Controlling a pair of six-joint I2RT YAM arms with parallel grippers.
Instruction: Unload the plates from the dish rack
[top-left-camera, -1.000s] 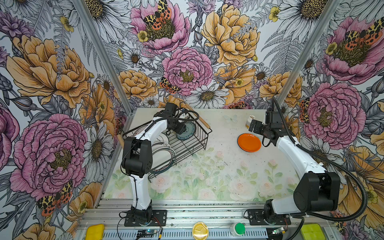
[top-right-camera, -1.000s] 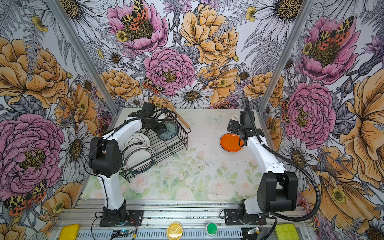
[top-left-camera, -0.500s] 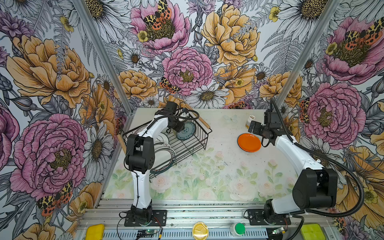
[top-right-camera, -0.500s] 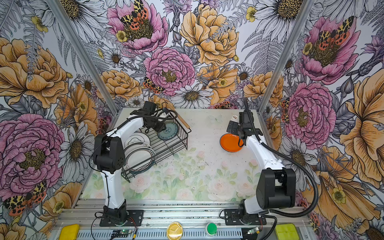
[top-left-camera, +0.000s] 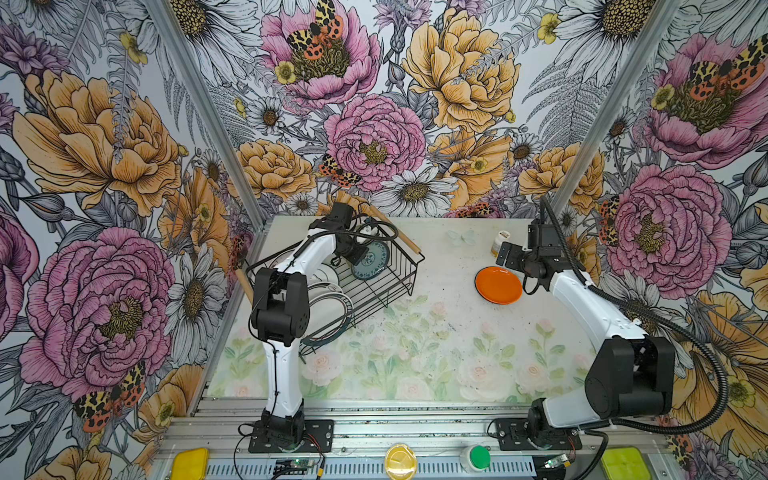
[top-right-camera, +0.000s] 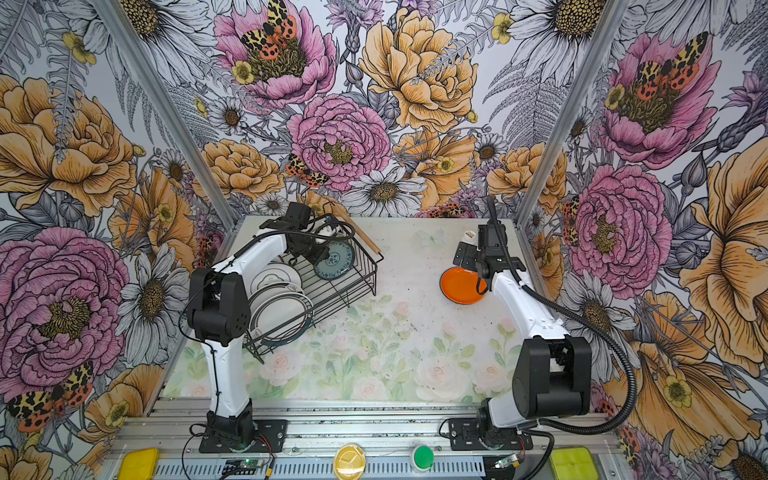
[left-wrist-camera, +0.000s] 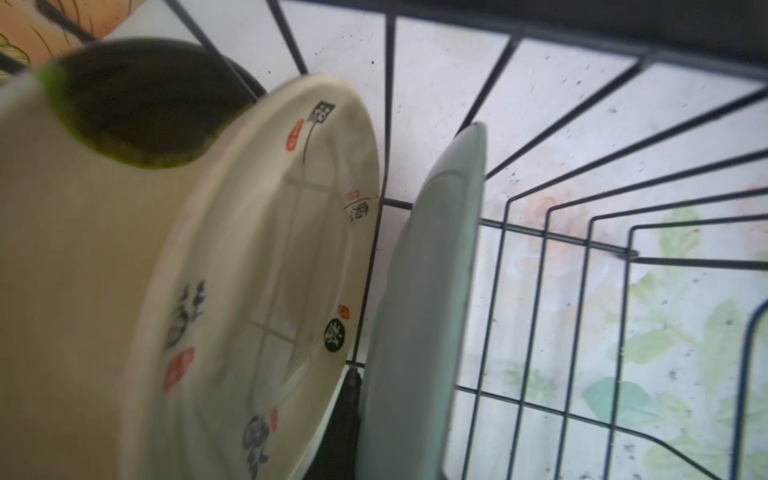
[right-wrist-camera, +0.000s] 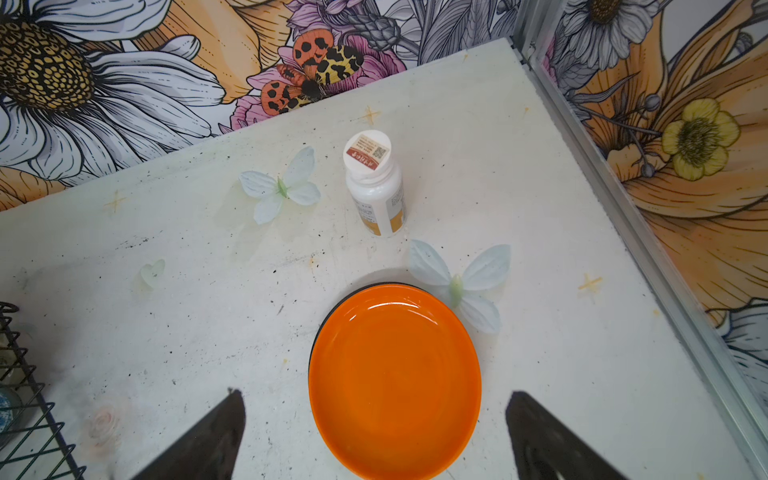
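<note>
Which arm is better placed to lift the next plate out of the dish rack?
Left. The left gripper is inside the dish rack, shut on the teal plate. The right gripper hangs open over the orange plate, apart from the rack.

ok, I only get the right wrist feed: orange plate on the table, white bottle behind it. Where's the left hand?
Observer: The left hand is down inside the rack, at the end nearest the back wall.
Operator: Got anything in it?
Observer: Yes. In the left wrist view it's closed on the rim of a teal plate, which stands right beside a cream plate with black characters.
</note>
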